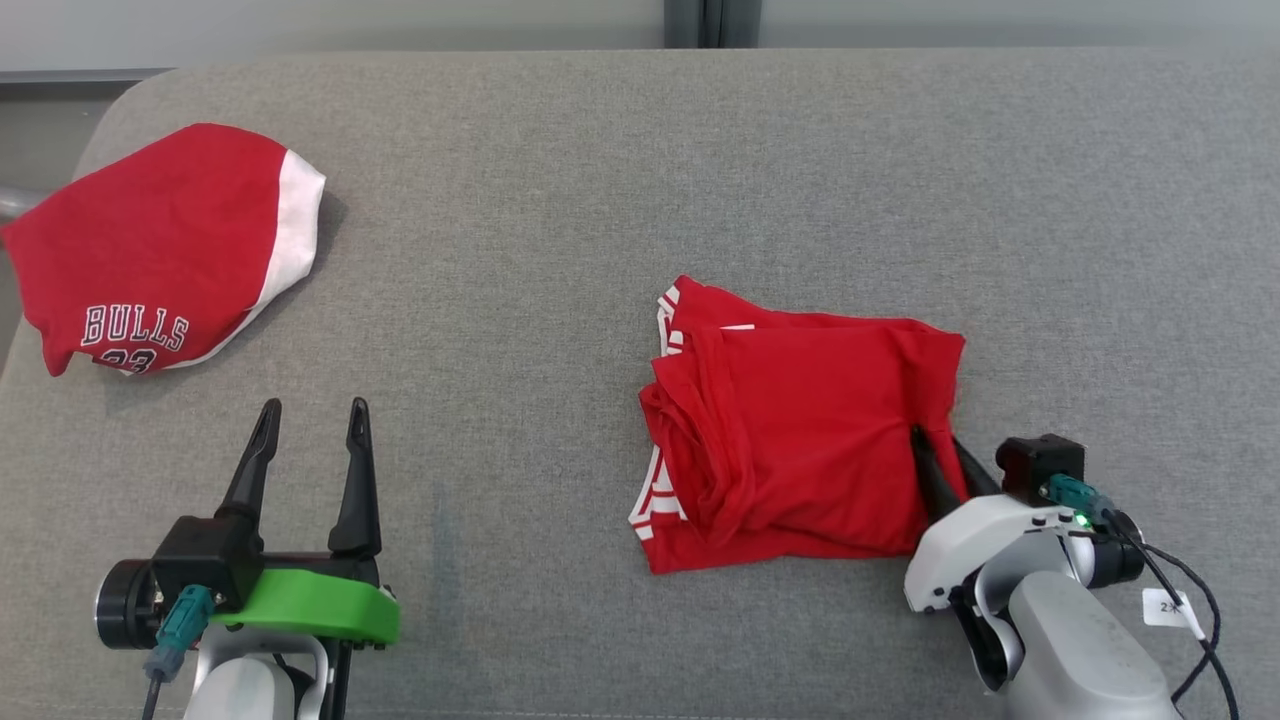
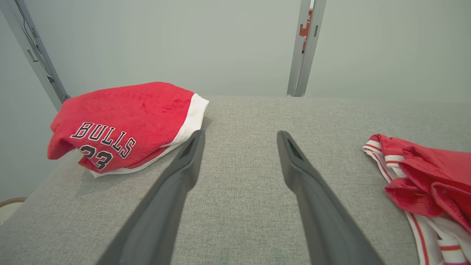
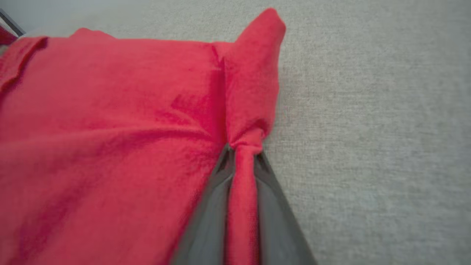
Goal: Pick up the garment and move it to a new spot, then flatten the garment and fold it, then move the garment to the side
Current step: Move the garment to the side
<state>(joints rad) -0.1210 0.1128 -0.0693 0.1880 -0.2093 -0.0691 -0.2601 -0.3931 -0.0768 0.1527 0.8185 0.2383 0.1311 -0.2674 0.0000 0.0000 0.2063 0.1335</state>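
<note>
The garment is a red piece with white-striped trim, lying folded in a rough rectangle right of the middle of the grey surface. Its left edge shows at the right of the left wrist view. My right gripper is at the garment's right edge, shut on a pinched ridge of the red cloth. The right wrist view shows that ridge squeezed between the two dark fingers, with the gripper low on the surface. My left gripper rests open at the lower left, nothing between its fingers.
A second red garment with a white band and "BULLS 23" lettering lies folded at the far left corner, also in the left wrist view. The grey padded surface stretches bare between and behind the two garments. A metal post stands behind.
</note>
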